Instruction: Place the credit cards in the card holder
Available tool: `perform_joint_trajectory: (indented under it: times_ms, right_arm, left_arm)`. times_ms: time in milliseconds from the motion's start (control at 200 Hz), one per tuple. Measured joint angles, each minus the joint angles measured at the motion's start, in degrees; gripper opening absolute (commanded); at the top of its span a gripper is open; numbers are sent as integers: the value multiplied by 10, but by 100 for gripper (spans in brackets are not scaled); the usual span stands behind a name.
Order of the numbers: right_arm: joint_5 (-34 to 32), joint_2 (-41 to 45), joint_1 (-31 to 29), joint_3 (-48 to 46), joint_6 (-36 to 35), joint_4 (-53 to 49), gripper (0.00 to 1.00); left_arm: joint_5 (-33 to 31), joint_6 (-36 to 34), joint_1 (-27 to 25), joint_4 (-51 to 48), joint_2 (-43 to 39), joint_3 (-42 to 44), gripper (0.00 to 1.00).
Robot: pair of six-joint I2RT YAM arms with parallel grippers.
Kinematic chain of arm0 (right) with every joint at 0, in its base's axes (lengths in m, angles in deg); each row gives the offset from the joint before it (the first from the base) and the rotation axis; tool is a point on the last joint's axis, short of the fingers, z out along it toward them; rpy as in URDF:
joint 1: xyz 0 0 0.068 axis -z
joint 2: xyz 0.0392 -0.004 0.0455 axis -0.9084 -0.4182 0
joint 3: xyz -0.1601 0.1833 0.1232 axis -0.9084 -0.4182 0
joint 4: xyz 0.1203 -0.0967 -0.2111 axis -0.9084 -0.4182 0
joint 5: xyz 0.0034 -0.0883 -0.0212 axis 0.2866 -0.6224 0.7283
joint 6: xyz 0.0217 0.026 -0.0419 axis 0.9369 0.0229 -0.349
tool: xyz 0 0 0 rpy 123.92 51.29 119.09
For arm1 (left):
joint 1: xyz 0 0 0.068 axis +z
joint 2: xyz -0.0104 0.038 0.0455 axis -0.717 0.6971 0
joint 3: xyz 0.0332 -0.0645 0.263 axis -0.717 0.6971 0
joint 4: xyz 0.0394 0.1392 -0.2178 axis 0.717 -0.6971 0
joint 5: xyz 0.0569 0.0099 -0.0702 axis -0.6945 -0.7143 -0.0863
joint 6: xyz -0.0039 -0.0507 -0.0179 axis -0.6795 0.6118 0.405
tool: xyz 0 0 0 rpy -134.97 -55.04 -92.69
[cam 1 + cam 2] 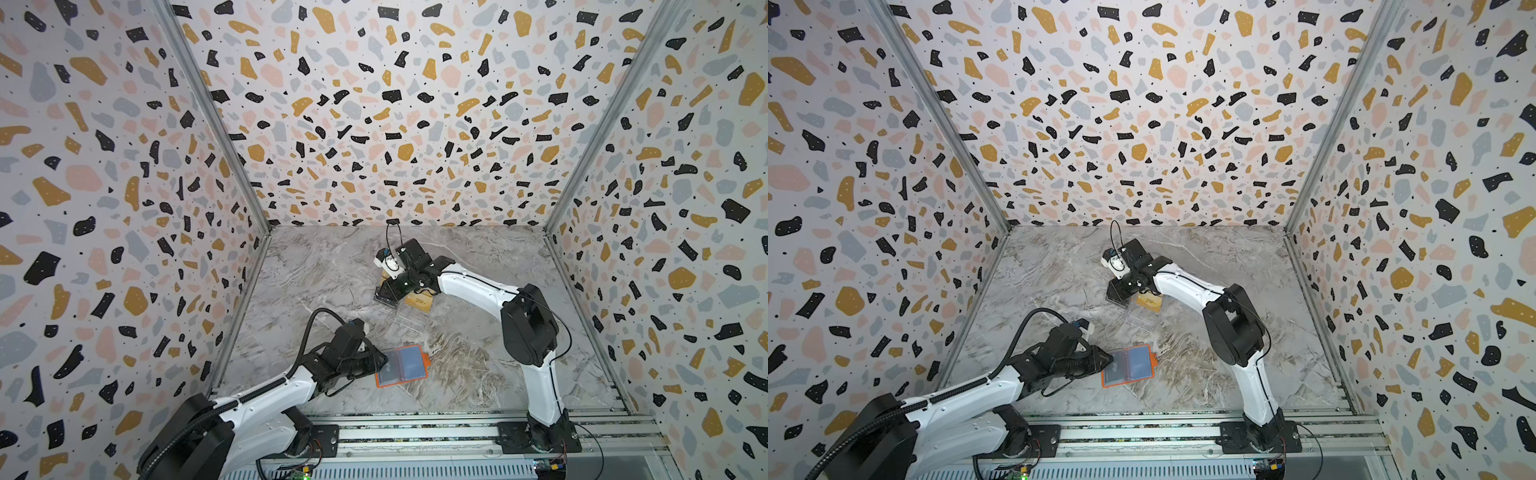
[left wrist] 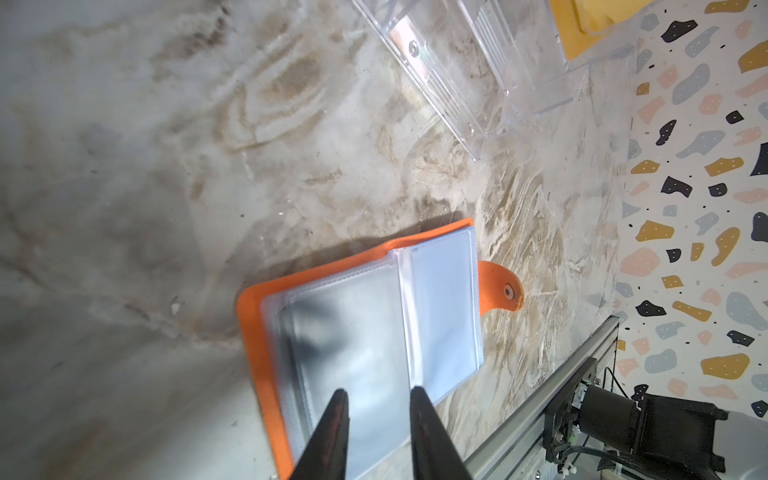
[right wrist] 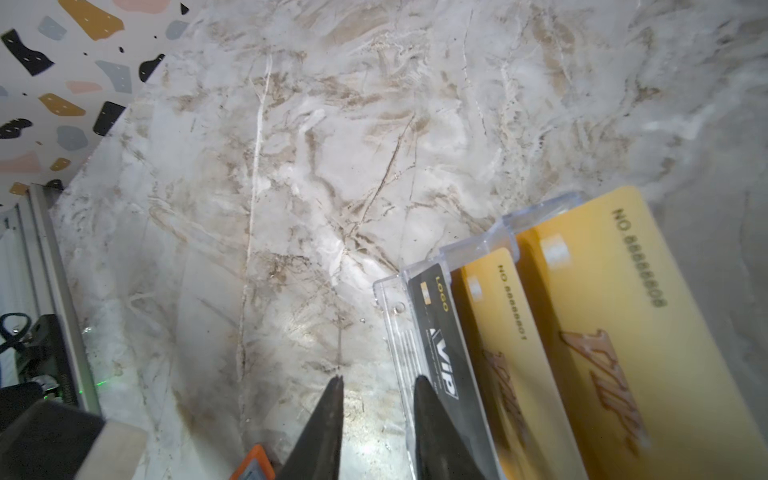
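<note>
Three credit cards: in clear stand.
Card holder: open on bench.
Left claw: apart, over its sleeves.
Right claw: apart, beside stand.

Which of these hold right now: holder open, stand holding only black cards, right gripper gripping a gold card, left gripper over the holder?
The holder lies open: true.
The stand holds only black cards: false; it holds one black card and two gold cards.
The right gripper grips a gold card: false; its jaws are apart with nothing between them.
The left gripper is over the holder: true.
</note>
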Motion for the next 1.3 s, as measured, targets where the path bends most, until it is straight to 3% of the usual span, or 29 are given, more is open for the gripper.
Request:
perform_joint_trajectory:
  times_ms: [290,826,1301]
  right_arm:
    - [-40,-10,0,36,-33,-42,36]
    - [-54,-53,0,68,-56,-76,35]
    - [-40,-56,-5,76,-67,-78,21]
  left_arm:
    - [5,0,0,7,5,0,29]
    - [7,0,0,14,7,0,30]
    - [7,0,0,14,8,6,32]
